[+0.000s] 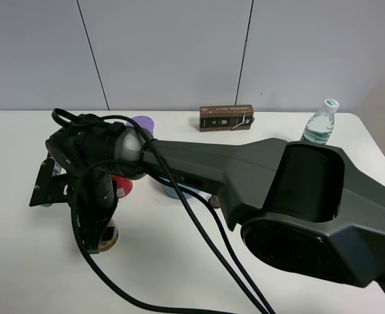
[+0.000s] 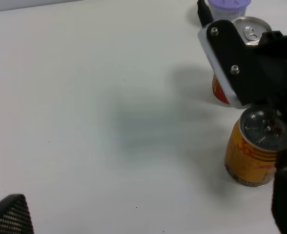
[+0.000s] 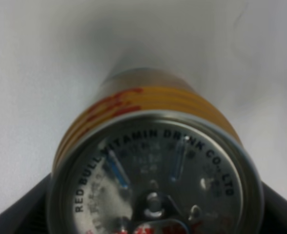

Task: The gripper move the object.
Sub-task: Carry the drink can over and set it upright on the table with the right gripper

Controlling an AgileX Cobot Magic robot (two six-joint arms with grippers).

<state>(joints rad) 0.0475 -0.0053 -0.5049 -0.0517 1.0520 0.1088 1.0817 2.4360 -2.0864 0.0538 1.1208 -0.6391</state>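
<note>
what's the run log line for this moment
right gripper: shut on gold Red Bull can | can: upright on white table | red can: close beside it

Two drink cans (a short gold-orange can (image 2: 251,156) and a taller red can (image 1: 122,186)), one purple cup (image 1: 142,123), one brown box (image 1: 226,118), one clear water bottle (image 1: 319,124), one pale blue dish (image 1: 179,191), mostly hidden, and one dark robot arm (image 1: 245,170).

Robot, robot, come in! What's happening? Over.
Right gripper shut on gold can. Can upright on table. Red can close by. Left gripper open.
</note>
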